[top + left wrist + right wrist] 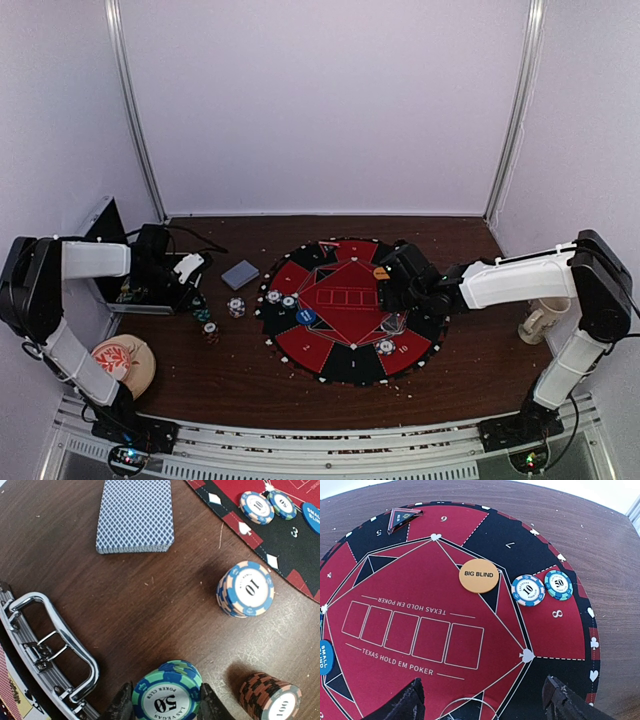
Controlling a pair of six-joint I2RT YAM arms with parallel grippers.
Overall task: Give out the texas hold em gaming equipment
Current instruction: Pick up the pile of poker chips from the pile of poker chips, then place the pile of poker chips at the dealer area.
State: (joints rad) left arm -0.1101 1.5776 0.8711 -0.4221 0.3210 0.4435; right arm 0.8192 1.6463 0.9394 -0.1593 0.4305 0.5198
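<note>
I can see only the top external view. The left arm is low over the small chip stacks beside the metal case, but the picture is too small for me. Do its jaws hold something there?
Observer: Yes. The left wrist view shows the left gripper with its jaws shut on the teal stack of 50 chips, one jaw on each side.
Operator: Thank you. Which values have the two stacks next to it?
Observer: The blue-and-white stack reads 10; the brown stack reads 100.
Operator: And what is written on the orange disc?
Observer: In the right wrist view it reads BIG BLIND.
</note>
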